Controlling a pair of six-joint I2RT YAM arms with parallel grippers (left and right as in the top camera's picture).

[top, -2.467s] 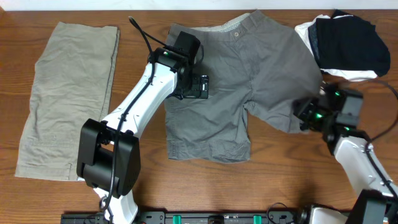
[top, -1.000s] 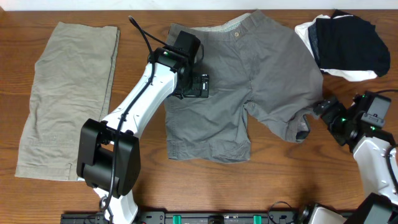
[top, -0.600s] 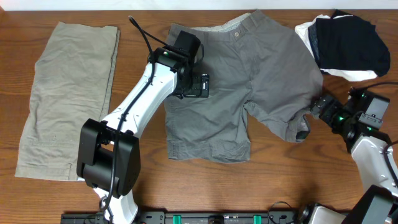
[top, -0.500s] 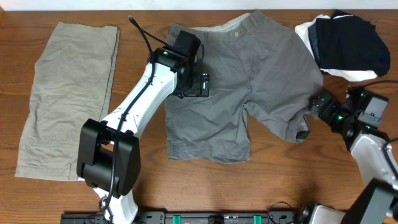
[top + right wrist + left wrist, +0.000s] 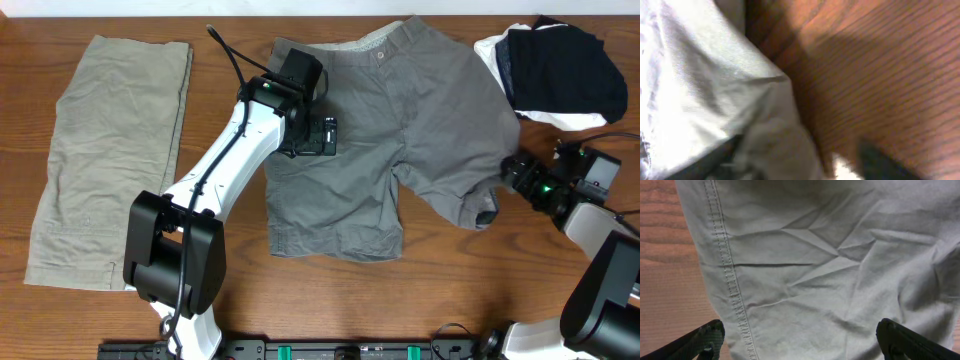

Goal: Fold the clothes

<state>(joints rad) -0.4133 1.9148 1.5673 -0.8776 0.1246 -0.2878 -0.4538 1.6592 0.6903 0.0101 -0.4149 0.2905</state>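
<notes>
Grey shorts [image 5: 400, 130], one pair, lie spread flat on the wooden tabletop [image 5: 450, 300]. They sit at the centre and a little toward 12 o'clock, with the waistband at 12 and one leg pointing to 6, the other to 4. One button [image 5: 381, 54] shows on the waistband. One pale khaki garment [image 5: 110, 160] lies flat at 9 o'clock, well apart from the shorts. One heap of black and white cloth [image 5: 555, 75] sits at 2 o'clock, just beside the end of the waistband. Both grippers are at the shorts. The left gripper [image 5: 322, 137] hangs over the 9 o'clock leg, jaws spread wide above wrinkled cloth. The right gripper [image 5: 508, 178] is at the hem of the 3 o'clock leg. Its wrist view is blurred: cloth seems to lie between the jaws, but I cannot tell whether they grip it.
</notes>
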